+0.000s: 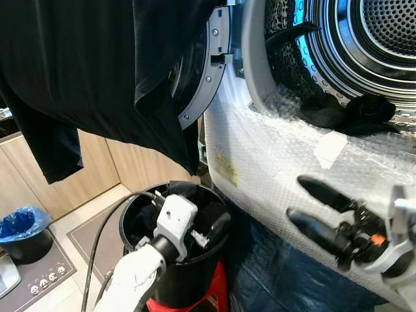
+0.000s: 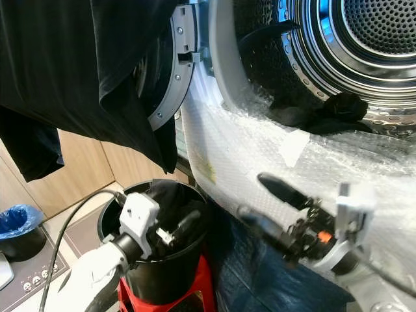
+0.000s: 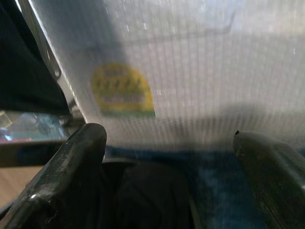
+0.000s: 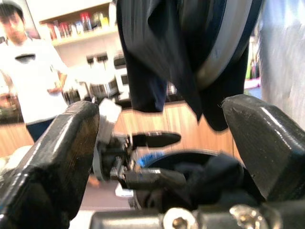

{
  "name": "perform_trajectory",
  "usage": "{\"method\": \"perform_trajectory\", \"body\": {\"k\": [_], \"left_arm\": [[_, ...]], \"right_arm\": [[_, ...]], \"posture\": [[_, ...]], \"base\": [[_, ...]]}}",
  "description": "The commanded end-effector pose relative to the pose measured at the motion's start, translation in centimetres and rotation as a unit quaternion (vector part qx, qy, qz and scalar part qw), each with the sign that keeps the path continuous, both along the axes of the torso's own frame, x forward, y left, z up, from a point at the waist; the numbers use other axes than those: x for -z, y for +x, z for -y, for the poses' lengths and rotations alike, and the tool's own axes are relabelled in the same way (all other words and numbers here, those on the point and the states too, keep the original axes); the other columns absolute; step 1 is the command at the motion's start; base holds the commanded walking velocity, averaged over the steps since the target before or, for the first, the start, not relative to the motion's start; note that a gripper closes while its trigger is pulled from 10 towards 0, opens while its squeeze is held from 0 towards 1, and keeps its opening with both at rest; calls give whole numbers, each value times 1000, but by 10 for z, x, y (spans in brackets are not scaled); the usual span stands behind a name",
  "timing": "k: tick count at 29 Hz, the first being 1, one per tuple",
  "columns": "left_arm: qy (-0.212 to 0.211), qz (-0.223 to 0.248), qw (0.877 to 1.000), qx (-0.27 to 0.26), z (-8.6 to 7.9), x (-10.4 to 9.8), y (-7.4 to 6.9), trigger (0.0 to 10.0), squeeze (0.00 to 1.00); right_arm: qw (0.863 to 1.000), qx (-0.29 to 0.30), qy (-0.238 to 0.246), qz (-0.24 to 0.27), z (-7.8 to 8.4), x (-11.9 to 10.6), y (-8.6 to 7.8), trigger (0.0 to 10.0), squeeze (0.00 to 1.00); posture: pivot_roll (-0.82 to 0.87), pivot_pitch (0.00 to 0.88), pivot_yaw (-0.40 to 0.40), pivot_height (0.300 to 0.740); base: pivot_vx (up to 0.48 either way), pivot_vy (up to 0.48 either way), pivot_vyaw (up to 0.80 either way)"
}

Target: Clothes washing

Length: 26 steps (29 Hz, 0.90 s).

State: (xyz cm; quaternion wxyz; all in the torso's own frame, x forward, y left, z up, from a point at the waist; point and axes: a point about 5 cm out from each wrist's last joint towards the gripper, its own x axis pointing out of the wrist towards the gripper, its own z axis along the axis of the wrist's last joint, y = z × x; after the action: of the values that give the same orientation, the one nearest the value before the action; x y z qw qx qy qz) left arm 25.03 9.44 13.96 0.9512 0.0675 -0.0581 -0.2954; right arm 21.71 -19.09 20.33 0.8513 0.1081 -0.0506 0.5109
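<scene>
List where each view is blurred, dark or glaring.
Left eye view: sharp; blue glare on the drum, dark shirt blocks light at top. Right eye view: right end effector slightly blurred. Left wrist view: soft all over, the yellow sticker unreadable, its fingers out of focus. Right wrist view: person and shelves overexposed and blurred.

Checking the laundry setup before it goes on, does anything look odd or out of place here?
Yes. A dark garment hangs draped over the open washer door, hiding most of it. The washer front is wrapped in bubble wrap, patched with tape.
</scene>
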Motion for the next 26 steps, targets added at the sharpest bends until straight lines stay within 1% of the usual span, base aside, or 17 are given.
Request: {"method": "perform_trajectory", "body": {"k": [1, 5, 7, 8, 9, 10, 12, 14, 15, 16, 17, 18, 19, 20, 24, 25, 26], "left_arm": [[6, 5, 1000, 5, 1, 4, -4, 10000, 0], [4, -13, 1000, -8, -2, 15, -9, 10000, 0], [7, -19, 999, -25, -5, 20, -11, 10000, 0], [5, -36, 999, -40, -7, 24, -12, 10000, 0], [5, -36, 999, -40, -7, 24, -12, 10000, 0], [0, -53, 996, -68, -9, 29, -12, 10000, 0], [-8, -65, 992, -106, -14, 33, -11, 10000, 0], [-23, -75, 986, -148, -20, 35, -10, 10000, 0], [-23, -75, 986, -148, -20, 35, -10, 10000, 0], [-23, -82, 982, -171, -24, 37, -10, 10000, 0], [-23, -82, 982, -171, -24, 37, -10, 10000, 0], [-48, -93, 977, -184, -26, 39, -10, 10000, 0], [-53, -97, 975, -194, -28, 39, -10, 10000, 0], [-73, -108, 968, -215, -31, 41, -9, 10000, 0], [-104, -142, 962, -206, -28, 46, -9, 10000, 0], [-114, -153, 957, -221, -30, 48, -7, 10000, 0], [-136, -168, 946, -240, -33, 49, -5, 10000, 0]], "right_arm": [[999, 7, -34, -16, 0, 12, 2, 10000, 0], [997, 11, -63, -42, 0, 31, 3, 10000, 0], [995, 15, -77, -53, 1, 40, 3, 10000, 0], [994, 19, -87, -58, 2, 46, 4, 10000, 0], [994, 19, -87, -58, 2, 46, 4, 10000, 0], [993, 30, -98, -60, 3, 52, 5, 10000, 0], [991, 36, -110, -67, 5, 59, 6, 10000, 0], [991, 36, -108, -70, 5, 62, 6, 10000, 0], [991, 36, -108, -70, 5, 62, 6, 10000, 0], [991, 36, -108, -70, 5, 62, 6, 10000, 0], [991, 36, -108, -70, 5, 62, 6, 10000, 0], [990, 39, -113, -71, 5, 64, 7, 10000, 0], [989, 42, -122, -70, 6, 65, 8, 10000, 0], [988, 44, -132, -68, 7, 66, 10, 10000, 0], [989, 38, -126, -65, 6, 63, 12, 10000, 0], [989, 37, -130, -64, 7, 63, 13, 10000, 0], [988, 40, -135, -66, 8, 64, 14, 10000, 0]], "posture": [[-44, 0, 35, 740], [-45, 0, 35, 740], [-44, 0, 34, 740], [-44, 0, 34, 740], [-44, 0, 34, 740], [-40, 0, 33, 740], [-34, 0, 27, 740], [-26, 0, 22, 740], [-26, 0, 22, 740], [-26, 0, 23, 740], [-26, 0, 23, 740], [-27, 0, 21, 740], [-25, 0, 19, 740], [-21, 0, 14, 740], [-14, 0, 5, 740], [-14, 0, 3, 740], [-13, 0, -1, 740]], "base": [[0, 0, 0], [0, 0, 0], [0, 0, 0], [0, 0, 0], [0, 0, 0], [0, 0, 0], [0, 0, 0], [0, 0, 0], [0, 0, 0], [0, 0, 0], [0, 0, 0], [0, 0, 0], [0, 0, 0], [0, 0, 0], [0, 0, 0], [0, 0, 0], [0, 0, 0]]}}
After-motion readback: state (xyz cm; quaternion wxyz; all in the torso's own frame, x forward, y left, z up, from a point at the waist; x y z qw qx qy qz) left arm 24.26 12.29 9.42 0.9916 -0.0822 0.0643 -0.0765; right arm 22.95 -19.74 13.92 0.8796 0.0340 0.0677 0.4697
